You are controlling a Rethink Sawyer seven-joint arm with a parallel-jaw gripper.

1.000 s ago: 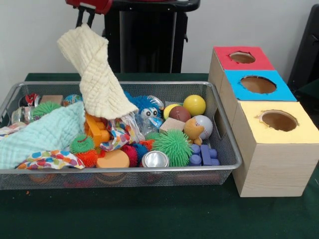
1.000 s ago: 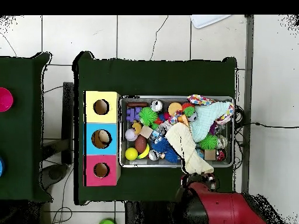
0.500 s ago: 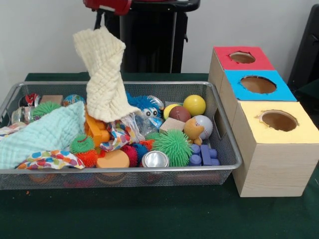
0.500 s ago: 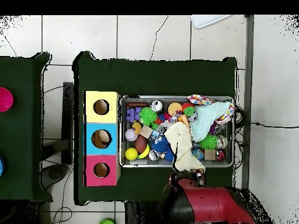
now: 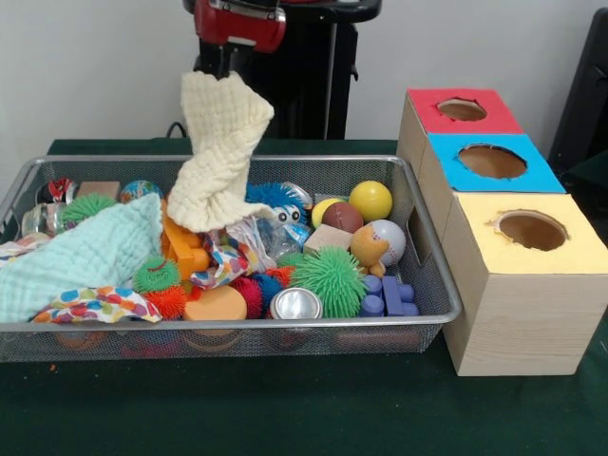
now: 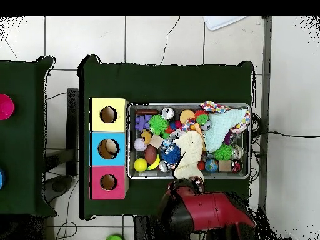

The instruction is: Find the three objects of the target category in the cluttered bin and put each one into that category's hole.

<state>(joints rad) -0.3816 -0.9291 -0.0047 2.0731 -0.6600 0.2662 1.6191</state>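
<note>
Reaching down from above, the red and black arm (image 5: 237, 21) holds its gripper (image 5: 220, 68) clamped on the top edge of a cream cloth (image 5: 217, 152). The cloth hangs twisted and lifted, its lower end resting on the clutter in the wire bin (image 5: 432, 275), above an orange block (image 5: 182, 245) and beside a blue spiky ball (image 5: 274, 198). From overhead, the arm (image 6: 203, 212) sits at the bin's near edge, with the cloth (image 6: 189, 153) draped mid-bin. Three box holes, red (image 5: 462, 108), blue (image 5: 491, 160) and yellow (image 5: 532, 229), stand beside the bin.
</note>
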